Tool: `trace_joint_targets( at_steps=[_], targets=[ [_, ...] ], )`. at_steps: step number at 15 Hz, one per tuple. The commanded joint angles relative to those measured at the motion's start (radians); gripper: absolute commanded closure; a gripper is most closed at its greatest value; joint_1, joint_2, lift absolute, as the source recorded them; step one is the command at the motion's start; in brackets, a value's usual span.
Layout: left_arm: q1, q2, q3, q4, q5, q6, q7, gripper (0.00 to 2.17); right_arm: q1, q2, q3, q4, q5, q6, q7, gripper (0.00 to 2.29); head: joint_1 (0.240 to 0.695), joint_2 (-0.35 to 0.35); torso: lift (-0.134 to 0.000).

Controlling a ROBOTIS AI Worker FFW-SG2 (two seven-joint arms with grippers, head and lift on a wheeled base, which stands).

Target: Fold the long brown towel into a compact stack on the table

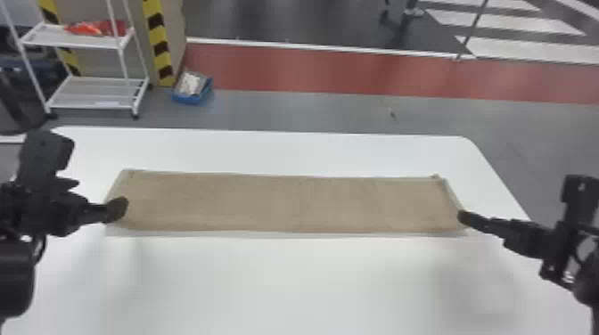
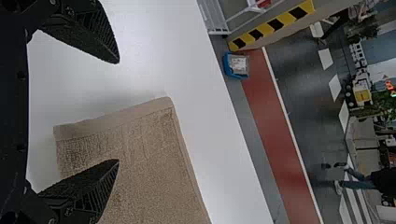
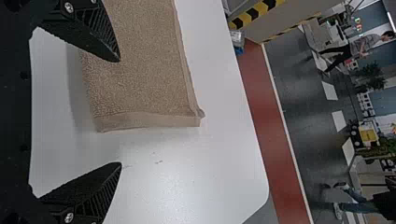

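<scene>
The brown towel [image 1: 285, 202] lies flat as a long strip across the white table. At its left end is my left gripper [image 1: 116, 210]; at the right end is my right gripper [image 1: 465, 217]. In the left wrist view my left gripper [image 2: 116, 112] is open, its fingers on either side of the towel's end hem [image 2: 114, 116], with one finger over the cloth. Similarly, in the right wrist view my right gripper [image 3: 120, 112] stands open around the other end hem [image 3: 149, 120]. Neither holds any cloth.
The white table [image 1: 285, 280] extends in front of and behind the towel. On the floor beyond it are a white shelf rack [image 1: 96, 93] and a blue bin [image 1: 191, 98], both at the back left.
</scene>
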Motion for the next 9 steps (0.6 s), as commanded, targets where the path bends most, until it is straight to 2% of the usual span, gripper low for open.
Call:
trace_joint_targets(
  at_steps=[1,9],
  targets=[
    [-0.005,0.000,-0.001,0.003,0.006,-0.001,0.001,0.15,0.005,0.000,0.000,0.000,0.000,-0.001,0.000,0.09,0.695,-0.135,-0.124],
    [-0.008,-0.003,-0.011,0.005,0.007,0.009,0.027,0.21,0.006,-0.005,-0.008,0.001,0.000,-0.004,0.003,0.09,0.695,-0.140,-0.124]
  ],
)
